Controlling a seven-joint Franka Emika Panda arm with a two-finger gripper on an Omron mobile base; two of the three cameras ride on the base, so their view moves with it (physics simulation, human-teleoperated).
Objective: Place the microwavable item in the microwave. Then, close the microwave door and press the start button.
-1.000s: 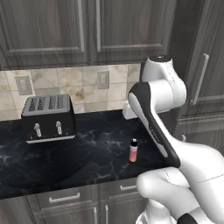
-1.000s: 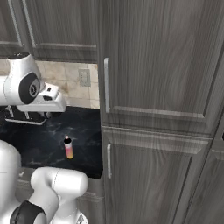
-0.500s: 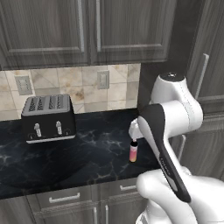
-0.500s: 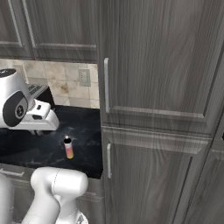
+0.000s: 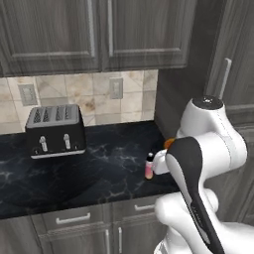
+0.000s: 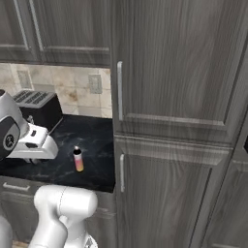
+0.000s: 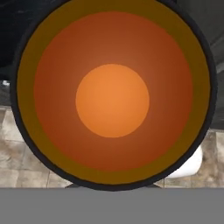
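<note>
Where the arm folds low over the counter's right end: notes taken standing beside it.

Cup: seen from the hand view, its round orange top [image 7: 112, 99] sits right up against the lens, ringed by a thin dark rim. From the left base view only a small orange sliver [image 5: 169, 144] peeks out beside the white wrist, above the counter's right end.

Gripper: hidden behind the arm's elbow in the left base view; in the right base view the white hand [image 6: 34, 144] hangs over the counter left of the bottle. Cannot tell whether the fingers are apart or clamped on the cup; the tips are covered by it.

Bottle: slim, pink-orange with dark cap [image 5: 149, 166], upright on the counter just left of the wrist, near the front edge.

Toaster: black and silver, four slots [image 5: 54, 130], at the back left of the counter against the tiled wall, well apart from the bottle.

Counter: black marbled top [image 5: 94, 173], grey drawers beneath.

Cabinets: grey wood uppers [image 5: 94, 34]; a tall grey cabinet [image 6: 179, 121] with vertical bar handles stands right of the counter.

Wall: beige tile with two outlet plates [image 5: 116, 88].
</note>
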